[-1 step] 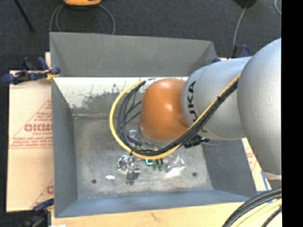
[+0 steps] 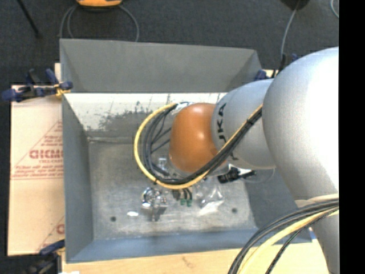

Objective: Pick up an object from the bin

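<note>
My gripper [image 2: 153,202] shows as a grey metal piece below the orange cover, low over the front middle of the bin floor. Nothing can be made out in it. Just to its right lies a small dark thing with green bits [image 2: 183,198]. Further right sits a crumpled clear plastic piece [image 2: 211,202]. A small white scrap [image 2: 132,214] lies on the floor to the gripper's left.
The arm with its orange cover and looped yellow and black cables hides the bin's middle and right side. Bare floor shows along the left side and the front, with a dark speck near the front left.
</note>
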You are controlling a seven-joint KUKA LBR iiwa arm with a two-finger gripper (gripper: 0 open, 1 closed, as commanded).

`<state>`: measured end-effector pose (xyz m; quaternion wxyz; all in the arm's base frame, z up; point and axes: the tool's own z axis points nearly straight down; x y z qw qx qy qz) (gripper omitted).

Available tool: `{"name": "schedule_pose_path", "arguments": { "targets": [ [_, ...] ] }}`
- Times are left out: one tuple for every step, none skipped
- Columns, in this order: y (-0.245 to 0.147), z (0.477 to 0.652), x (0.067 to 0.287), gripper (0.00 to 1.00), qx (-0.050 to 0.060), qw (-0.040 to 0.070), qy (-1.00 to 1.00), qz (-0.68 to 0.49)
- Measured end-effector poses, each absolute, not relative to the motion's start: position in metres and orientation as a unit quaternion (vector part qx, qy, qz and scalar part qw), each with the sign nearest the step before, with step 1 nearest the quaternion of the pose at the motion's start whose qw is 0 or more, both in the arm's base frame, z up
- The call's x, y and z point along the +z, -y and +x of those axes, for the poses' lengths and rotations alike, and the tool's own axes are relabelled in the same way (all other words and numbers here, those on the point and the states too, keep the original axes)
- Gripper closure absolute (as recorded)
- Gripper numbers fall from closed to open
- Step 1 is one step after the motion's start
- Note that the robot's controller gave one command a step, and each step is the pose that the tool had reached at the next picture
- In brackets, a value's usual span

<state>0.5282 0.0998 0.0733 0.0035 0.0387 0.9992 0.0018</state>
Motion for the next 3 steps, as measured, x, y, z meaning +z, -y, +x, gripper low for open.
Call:
{"name": "schedule_pose_path", "arguments": {
  "targets": [
    [-0.101,0.531,0.078,1.00,0.003,0.009,-0.999,0.040],
    [-0.059,0.579,0.195,1.00,-0.001,0.006,-0.999,-0.035],
    [-0.105,0.499,0.258,1.00,0.000,0.003,-0.984,-0.177]
  ]
}}
